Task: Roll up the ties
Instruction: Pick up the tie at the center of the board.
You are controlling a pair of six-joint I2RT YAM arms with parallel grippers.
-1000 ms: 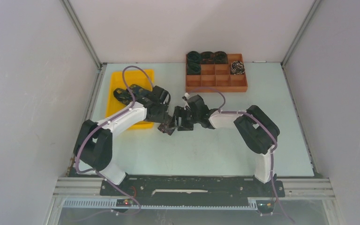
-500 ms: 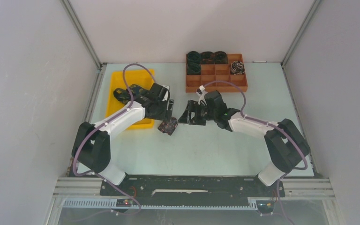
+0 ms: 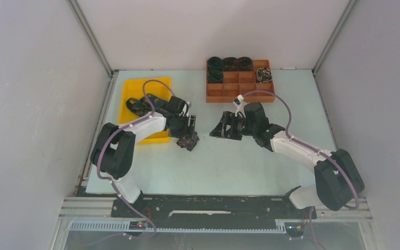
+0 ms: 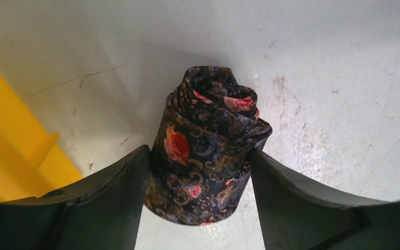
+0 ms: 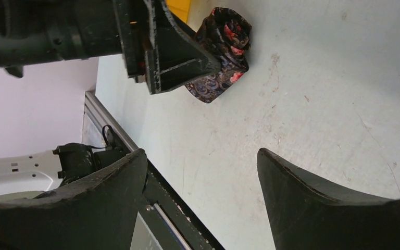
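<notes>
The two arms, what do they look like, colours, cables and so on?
Both the left arm and right arm have white links and bulky black joints. A lilac cable loops along each. The left gripper and right gripper are black, with two broad wedge-shaped fingers.

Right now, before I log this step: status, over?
Left claw shut on rolled tie, resting on table. Right claw open, empty, apart from it. Nothing in the way.

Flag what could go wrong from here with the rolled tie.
1. The rolled tie is pinched only low on its sides by the left gripper, so its loose top folds may spring open on lifting or release.
2. The right gripper stands open and apart, so nothing backs up the coil.
3. The yellow tray sits close beside the left gripper, and a sideways move might clip it.
</notes>
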